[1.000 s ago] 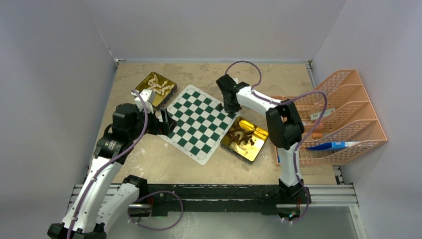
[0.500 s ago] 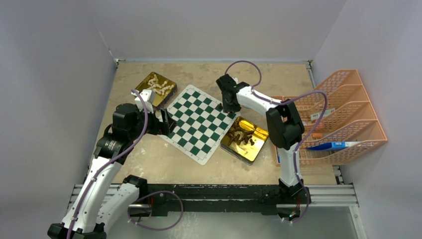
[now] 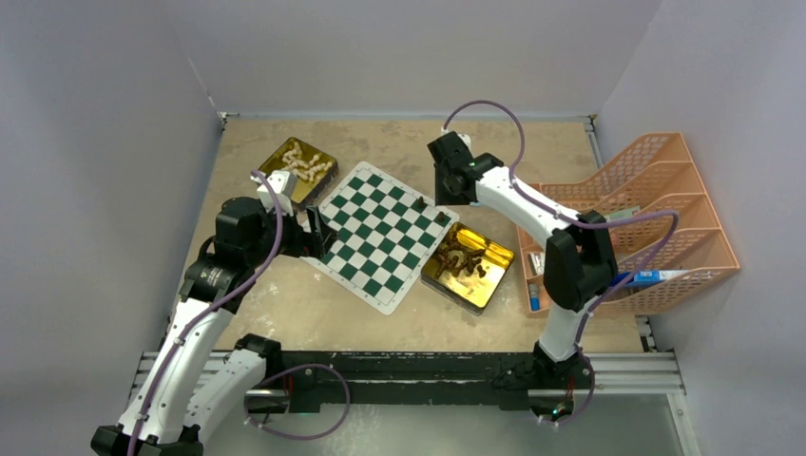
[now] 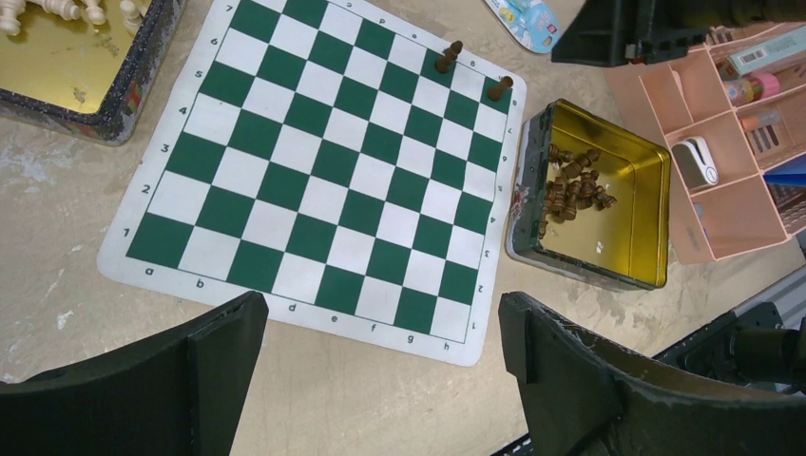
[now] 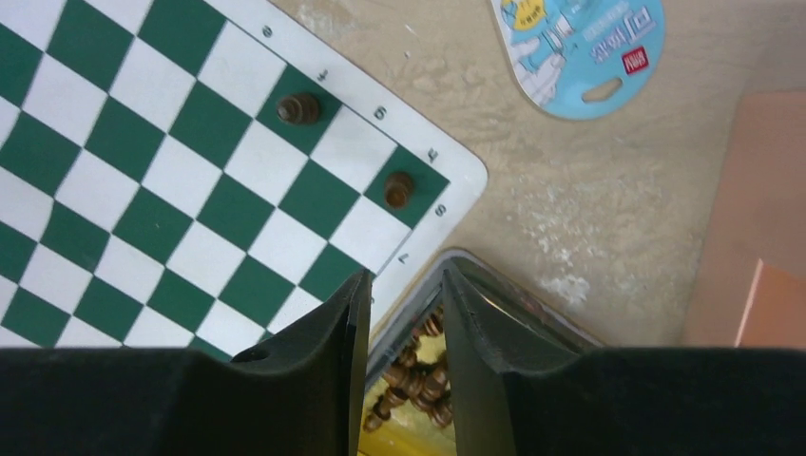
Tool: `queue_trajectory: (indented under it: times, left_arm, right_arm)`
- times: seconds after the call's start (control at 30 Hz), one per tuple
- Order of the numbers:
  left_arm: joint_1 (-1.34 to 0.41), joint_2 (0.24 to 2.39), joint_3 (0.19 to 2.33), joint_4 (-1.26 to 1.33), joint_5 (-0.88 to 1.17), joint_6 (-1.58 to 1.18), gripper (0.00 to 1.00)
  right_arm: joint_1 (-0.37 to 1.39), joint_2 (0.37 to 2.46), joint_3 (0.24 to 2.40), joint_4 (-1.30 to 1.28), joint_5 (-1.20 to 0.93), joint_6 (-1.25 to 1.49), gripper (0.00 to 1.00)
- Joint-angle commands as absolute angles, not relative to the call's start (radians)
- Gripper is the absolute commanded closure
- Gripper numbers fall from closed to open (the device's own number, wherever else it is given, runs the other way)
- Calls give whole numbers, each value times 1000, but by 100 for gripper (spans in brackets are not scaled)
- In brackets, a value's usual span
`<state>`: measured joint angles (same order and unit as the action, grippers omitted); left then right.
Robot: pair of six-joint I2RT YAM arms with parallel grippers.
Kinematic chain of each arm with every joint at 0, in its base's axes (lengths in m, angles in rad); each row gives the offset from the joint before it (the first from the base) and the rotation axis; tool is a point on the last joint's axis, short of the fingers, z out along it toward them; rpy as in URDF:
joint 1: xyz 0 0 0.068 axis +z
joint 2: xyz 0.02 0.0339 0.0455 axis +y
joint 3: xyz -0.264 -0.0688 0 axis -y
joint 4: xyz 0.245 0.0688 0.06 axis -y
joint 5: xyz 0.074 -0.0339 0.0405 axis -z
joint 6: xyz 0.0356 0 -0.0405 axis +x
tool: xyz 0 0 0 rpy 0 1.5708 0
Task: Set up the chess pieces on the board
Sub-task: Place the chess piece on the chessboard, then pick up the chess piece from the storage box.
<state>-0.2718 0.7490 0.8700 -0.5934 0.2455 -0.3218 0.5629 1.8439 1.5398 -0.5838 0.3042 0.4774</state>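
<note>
The green and white board [image 3: 378, 236] lies mid-table, and also shows in the left wrist view [image 4: 323, 161] and the right wrist view [image 5: 143, 180]. Two dark brown pieces [image 3: 419, 202] [image 3: 442, 218] stand on its far right edge; they also show from the left wrist [image 4: 448, 57] [image 4: 500, 88] and the right wrist [image 5: 298, 108] [image 5: 398, 189]. My right gripper [image 3: 456, 190] [image 5: 404, 275] hovers beyond that corner, narrowly open and empty. My left gripper [image 3: 321, 235] [image 4: 380, 313] is wide open and empty at the board's left edge.
A gold tin of dark pieces [image 3: 489, 255] [image 4: 627, 204] [image 5: 418, 380] sits right of the board. A gold tin of cream pieces [image 3: 297, 169] [image 4: 67, 57] sits at the far left. An orange tray rack [image 3: 656, 209] stands on the right. A blue card [image 5: 575, 47] lies behind the board.
My right gripper has pulled up, away from the board's far right edge, leaving a dark piece standing there. The left arm has not moved.
</note>
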Motion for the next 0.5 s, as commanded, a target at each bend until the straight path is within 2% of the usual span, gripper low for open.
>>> queue_trajectory:
  times: [0.0, 0.47]
  left_arm:
    - [-279, 750, 868, -567, 233, -331, 8]
    - [-279, 755, 868, -568, 236, -331, 8]
  right_arm:
    - [565, 1749, 1451, -601, 337, 509, 65]
    - [565, 1506, 1077, -593, 318, 631, 72]
